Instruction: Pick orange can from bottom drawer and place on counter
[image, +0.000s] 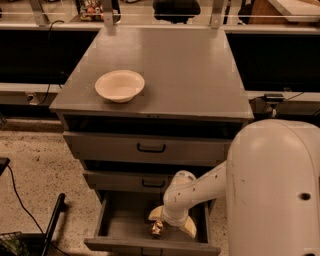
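Observation:
The bottom drawer (120, 227) is pulled open, plain grey inside. The orange can (157, 229) stands upright in it near the front, small, with a silver top. My gripper (172, 222) reaches down into the drawer just behind and right of the can. Its cream fingers (189, 229) are spread wide, so it is open, and the can sits by the left finger rather than held between them. The counter (190, 75) is the flat grey top of the cabinet above.
A cream bowl (120, 85) sits on the counter's front left. Two upper drawers with black handles (151, 148) are slightly open above the arm. My white arm body (275, 190) fills the right foreground. A black rod (52, 222) leans on the speckled floor at left.

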